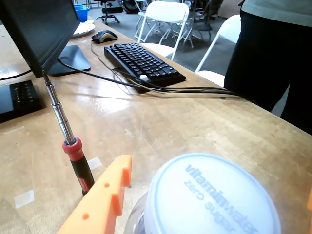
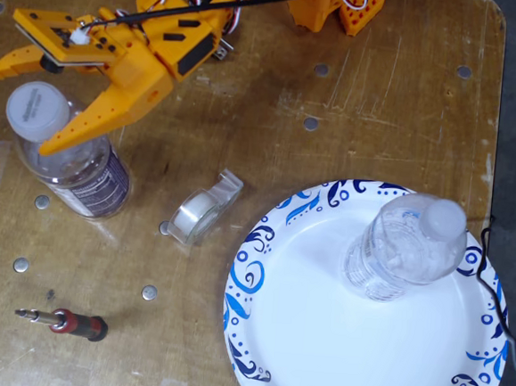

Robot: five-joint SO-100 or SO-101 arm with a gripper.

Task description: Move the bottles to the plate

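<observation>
My orange two-finger pincer (image 2: 16,105) stands wide open, one finger on either side of the white cap of the clear plastic dark-labelled bottle (image 2: 72,165), gripping nothing. That bottle stands on the wooden table (image 2: 372,104), off the plate. The other clear bottle (image 2: 403,247) stands upright on the large white blue-swirl paper plate (image 2: 318,341). A clear tape dispenser (image 2: 205,208) lies between bottle and plate. A red-handled screwdriver (image 2: 62,322) lies left of the plate.

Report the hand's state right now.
Hand: open, fingers straddling the cap of the dark-labelled bottle, not closed on it.
</observation>
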